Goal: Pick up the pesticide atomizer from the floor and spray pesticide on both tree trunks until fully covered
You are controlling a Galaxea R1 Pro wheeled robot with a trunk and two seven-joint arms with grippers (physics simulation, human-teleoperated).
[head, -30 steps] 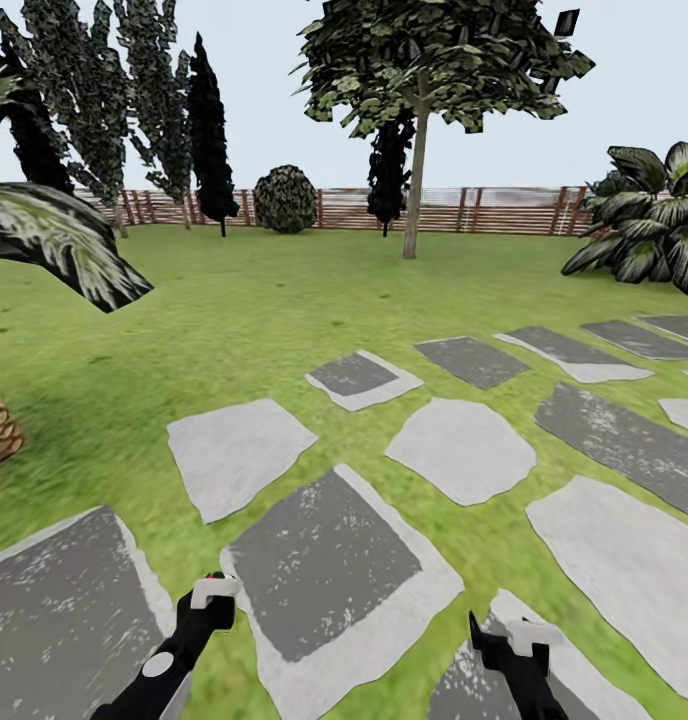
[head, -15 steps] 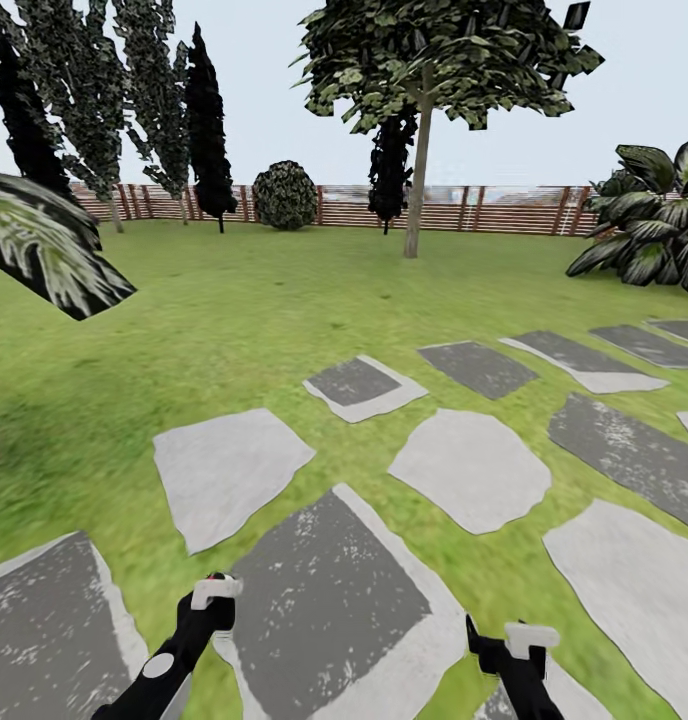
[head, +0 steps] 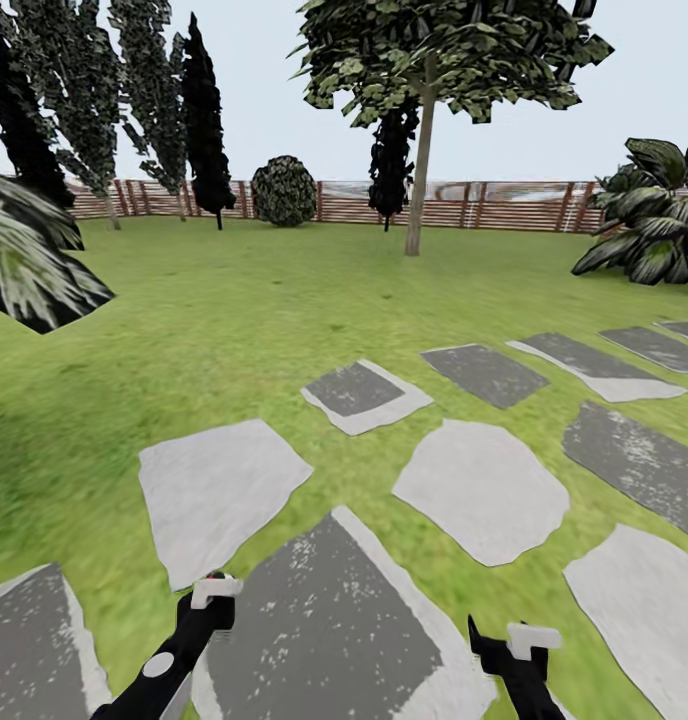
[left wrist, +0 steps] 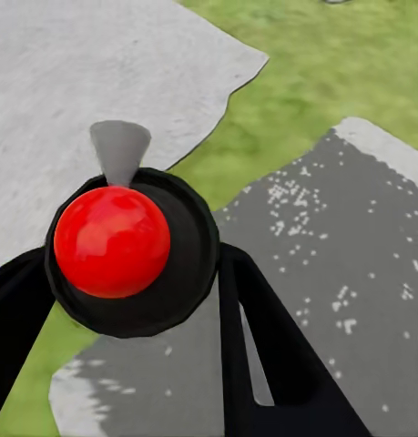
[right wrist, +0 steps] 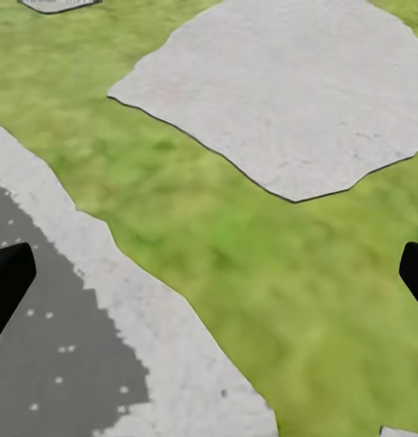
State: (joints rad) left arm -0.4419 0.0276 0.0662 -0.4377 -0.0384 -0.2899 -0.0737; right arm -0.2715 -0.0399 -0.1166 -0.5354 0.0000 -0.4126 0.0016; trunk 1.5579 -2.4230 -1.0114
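The left pincer (left wrist: pixel 127 273) is closed around the pesticide atomizer (left wrist: pixel 113 241), red top toward the camera. The right pincer (right wrist: pixel 209 273) is spread wide, empty. A pale-trunked tree (head: pixel 420 150) stands far ahead of both pincers, across the lawn (head: pixel 234 300), slightly right; the left arm carries the sprayer.

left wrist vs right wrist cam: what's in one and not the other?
Left wrist: the pesticide atomizer, with a red top and a grey nozzle, is clamped in the left gripper.
Right wrist: the right gripper is open with nothing between its fingertips.
Both: lawn grass, a pale stepping stone and a dark grey stone with a pale border.
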